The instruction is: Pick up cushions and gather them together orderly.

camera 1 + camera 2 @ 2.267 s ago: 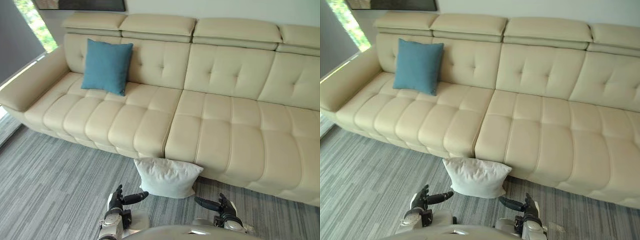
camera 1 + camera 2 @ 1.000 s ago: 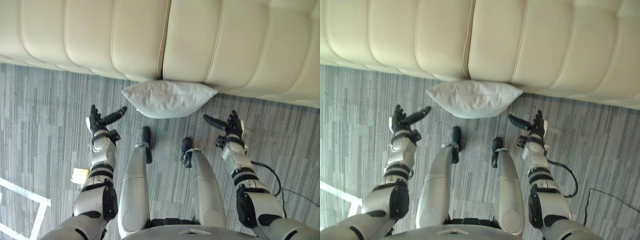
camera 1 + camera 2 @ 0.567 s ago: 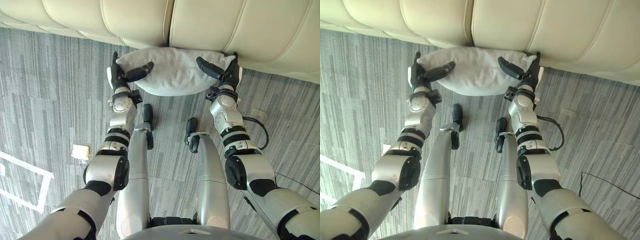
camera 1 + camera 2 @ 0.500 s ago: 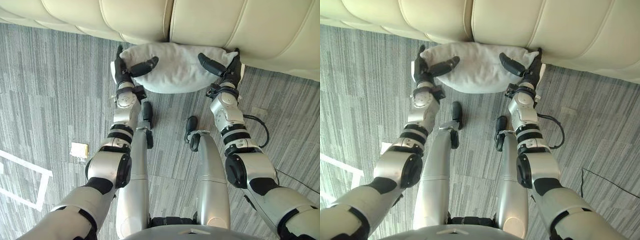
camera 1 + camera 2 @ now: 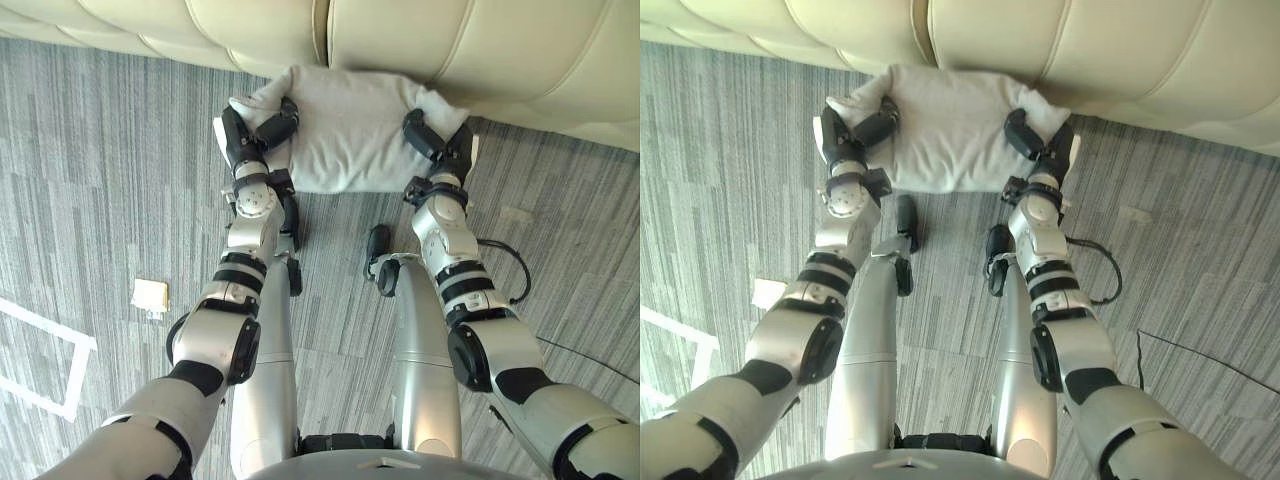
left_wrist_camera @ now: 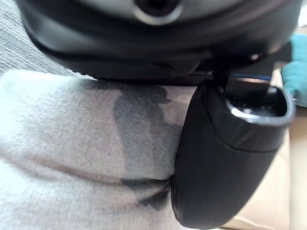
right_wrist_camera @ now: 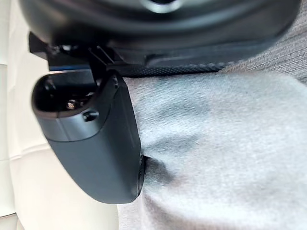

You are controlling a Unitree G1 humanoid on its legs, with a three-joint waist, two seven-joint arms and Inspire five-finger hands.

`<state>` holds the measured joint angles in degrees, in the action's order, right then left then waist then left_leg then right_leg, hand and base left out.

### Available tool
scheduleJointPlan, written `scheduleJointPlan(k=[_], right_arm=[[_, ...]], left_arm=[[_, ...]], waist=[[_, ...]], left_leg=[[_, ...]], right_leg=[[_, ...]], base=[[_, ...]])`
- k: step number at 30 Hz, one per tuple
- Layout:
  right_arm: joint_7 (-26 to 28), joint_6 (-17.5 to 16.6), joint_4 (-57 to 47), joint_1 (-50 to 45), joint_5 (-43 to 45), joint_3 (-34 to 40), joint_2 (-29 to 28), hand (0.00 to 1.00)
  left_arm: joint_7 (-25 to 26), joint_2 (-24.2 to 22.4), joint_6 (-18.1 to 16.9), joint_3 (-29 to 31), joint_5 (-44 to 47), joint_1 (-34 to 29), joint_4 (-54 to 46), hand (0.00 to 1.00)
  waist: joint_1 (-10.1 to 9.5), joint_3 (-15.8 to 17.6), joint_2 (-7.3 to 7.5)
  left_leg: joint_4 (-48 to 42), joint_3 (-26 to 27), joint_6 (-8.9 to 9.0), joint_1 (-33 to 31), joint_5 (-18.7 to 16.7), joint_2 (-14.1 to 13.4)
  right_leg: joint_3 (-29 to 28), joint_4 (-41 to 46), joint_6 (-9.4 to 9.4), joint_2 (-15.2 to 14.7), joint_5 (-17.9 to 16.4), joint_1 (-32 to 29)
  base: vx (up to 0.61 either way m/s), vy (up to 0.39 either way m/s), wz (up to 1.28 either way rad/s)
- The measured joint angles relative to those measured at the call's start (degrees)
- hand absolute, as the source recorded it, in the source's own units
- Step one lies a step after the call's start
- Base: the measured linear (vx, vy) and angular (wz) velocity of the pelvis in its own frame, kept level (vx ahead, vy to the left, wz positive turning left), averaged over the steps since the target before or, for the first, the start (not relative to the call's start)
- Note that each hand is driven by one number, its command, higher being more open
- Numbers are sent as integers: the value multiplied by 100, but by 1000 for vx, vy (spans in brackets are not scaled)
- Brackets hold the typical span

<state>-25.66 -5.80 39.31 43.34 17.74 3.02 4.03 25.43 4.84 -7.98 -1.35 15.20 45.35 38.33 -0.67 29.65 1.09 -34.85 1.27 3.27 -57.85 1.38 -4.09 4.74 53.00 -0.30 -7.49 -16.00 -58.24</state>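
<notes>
Change since half a second ago: both thumbs have bent down onto the white cushion, which now shows a broader, squarer face with its upper corners bunched. Item one, white cushion: held between the two hands, one end in each, its far edge against the front of the cream sofa just beyond the fingertips. Whether its underside has left the grey carpet cannot be told. Item two, left hand: clamped on the cushion's left end, thumb curled over the top and pressed into the fabric, as its wrist view confirms. Item three, right hand: clamped likewise on the right end, thumb dug into the cloth. Item four, small yellowish scrap: on the carpet, well apart from the left hand, to its outer side and nearer the robot. Item five, white floor line: beyond the scrap, further still from that hand.
</notes>
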Motion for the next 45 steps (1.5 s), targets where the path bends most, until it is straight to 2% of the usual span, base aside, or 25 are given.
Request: scheduleJointPlan(k=[7, 10, 11, 14, 16, 22, 26, 28, 29, 31, 33, 35, 37, 38, 40, 41, 42, 43, 44, 45], right_arm=[[-32, -4, -1449, -1221, -97, -286, -143, 0], [-34, -54, -2419, -1932, -347, -431, -116, 0], [-33, -103, -3081, -2456, -555, -490, -110, 0], [-32, -223, -3930, -3310, -789, -579, 0, 0], [-21, -248, -4382, -3853, -1013, -687, 116, 0], [140, -248, -5032, -4997, -1520, -911, 284, 0], [232, -235, -5371, -5512, -1846, -922, 286, 0], [250, -236, -5646, -5787, -2024, -922, 287, 0], [255, -236, -5792, -5966, -2122, -926, 290, 0], [255, -236, -5857, -6132, -2142, -940, 285, 0], [255, -235, -5912, -6273, -2204, -994, 313, 0], [255, -232, -5937, -6297, -2211, -1019, 347, 0], [251, -216, -5937, -6296, -2211, -1019, 348, 0], [240, -213, -5936, -6271, -2210, -1018, 347, 0], [232, -210, -5883, -6226, -2210, -1019, 349, 0], [232, -206, -5698, -6085, -2209, -1019, 351, 0], [229, -204, -5510, -5939, -2207, -1019, 379, 0], [230, -191, -5331, -5859, -2195, -1018, 380, 0], [232, -165, -5246, -5838, -2187, -1019, 380, 0], [234, -115, -5159, -5834, -2178, -1023, 318, 0]], left_arm=[[43, -110, -4, -217, 132, -1172, -1194, 0], [29, -246, -35, -303, 181, -1762, -2007, 0], [30, -315, -81, -481, 192, -2145, -2476, 0], [-14, -339, -202, -851, 226, -2827, -3124, 0], [-113, -364, -261, -987, 229, -3294, -3461, 0], [-308, -372, -316, -1175, 229, -4324, -3852, 0], [-372, -314, -316, -1360, 229, -4765, -3998, 0], [-458, -305, -317, -1432, 228, -5047, -4199, 0], [-492, -302, -317, -1476, 229, -5201, -4262, 0], [-516, -291, -317, -1539, 229, -5345, -4263, 0], [-543, -296, -317, -1577, 233, -5548, -4265, 0], [-548, -296, -311, -1587, 251, -5638, -4263, 0], [-548, -293, -305, -1643, 269, -5699, -4262, 0], [-548, -286, -298, -1653, 269, -5700, -4260, 0], [-548, -241, -289, -1664, 269, -5701, -4250, 0], [-545, -159, -268, -1669, 269, -5703, -4236, 0], [-543, -94, -265, -1678, 269, -5703, -4230, 0], [-543, -8, -265, -1709, 269, -5706, -4197, 0], [-539, 52, -265, -1733, 269, -5706, -4175, 0], [-536, 105, -250, -1747, 269, -5704, -4143, 0]], waist=[[-46, -13, 5], [-60, -50, 4], [-92, -100, 2], [-171, -292, 3], [-203, -546, 5], [-214, -1261, -13], [-212, -1432, -26], [-209, -1470, -38], [-210, -1475, -48], [-215, -1479, -47], [-225, -1621, -84], [-220, -1723, -142], [-231, -1849, -134], [-221, -1892, -167], [-242, -1929, -119], [-273, -1996, -105], [-314, -2047, -114], [-372, -2126, -58], [-394, -2187, -2], [-347, -2286, 107]], left_leg=[[791, 99, 66, 1186, 133, -4], [1051, 96, 67, 1760, 133, 4], [1247, 93, 68, 2179, 132, 15], [1603, 111, 89, 2802, 147, 50], [1826, 127, 98, 3127, 169, 76], [2312, 187, 120, 3832, 185, 51], [2404, 239, 150, 4281, 110, 38], [2159, 240, 159, 4322, -60, 27], [1768, 230, 178, 4311, -274, -4], [1154, 186, 224, 4263, -476, -49], [93, 112, 239, 3823, -513, -136], [-388, 106, 212, 3516, -494, -198], [-335, 107, 105, 3393, -795, -169], [118, 97, 91, 3393, -899, -108], [821, 18, 89, 3386, -872, 5], [1457, -93, 158, 3391, -739, 45], [1918, -137, 234, 3461, -388, 36], [1981, -69, 186, 3588, 142, 70], [1903, -13, 13, 3595, 251, 126], [1597, 66, -133, 3499, 58, 233]], right_leg=[[5, -643, -17, 57, 73, 1074], [73, -897, -15, 55, 72, 1666], [111, -1079, -5, 53, 66, 2085], [133, -1356, 37, 41, 36, 2670], [143, -1510, 55, 31, 16, 2958], [163, -1961, 56, 90, 1, 3633], [140, -2083, 89, 112, -32, 4075], [131, -2042, 87, 111, -118, 4207], [137, -1960, 68, 116, -223, 4343], [143, -1870, 26, 124, -411, 4539], [147, -1808, -95, 165, -541, 4664], [142, -1844, -144, 185, -542, 4729], [122, -1962, -146, 161, -545, 4759], [114, -2146, -145, 145, -542, 4883], [62, -2374, -95, 88, -538, 5042], [-24, -2565, 14, 55, -547, 5182], [-113, -2705, 148, 51, -567, 5304], [-259, -2815, 282, -7, -607, 5418], [-331, -2906, 332, -65, -615, 5491], [-375, -3024, 458, -202, -547, 5577]], base=[[84, -24, -6], [119, -18, 0], [169, -15, 1], [102, -7, -1], [92, -9, -1], [120, -33, -5], [88, -35, -7], [34, -17, -5], [0, 0, 0], [-15, -5, 2], [-16, -8, -2], [68, 32, -3], [149, 79, 1], [250, 131, 6], [278, 151, -6], [346, 215, -37], [392, 246, -59], [470, 290, -59], [413, 240, -38], [516, 302, -19]])
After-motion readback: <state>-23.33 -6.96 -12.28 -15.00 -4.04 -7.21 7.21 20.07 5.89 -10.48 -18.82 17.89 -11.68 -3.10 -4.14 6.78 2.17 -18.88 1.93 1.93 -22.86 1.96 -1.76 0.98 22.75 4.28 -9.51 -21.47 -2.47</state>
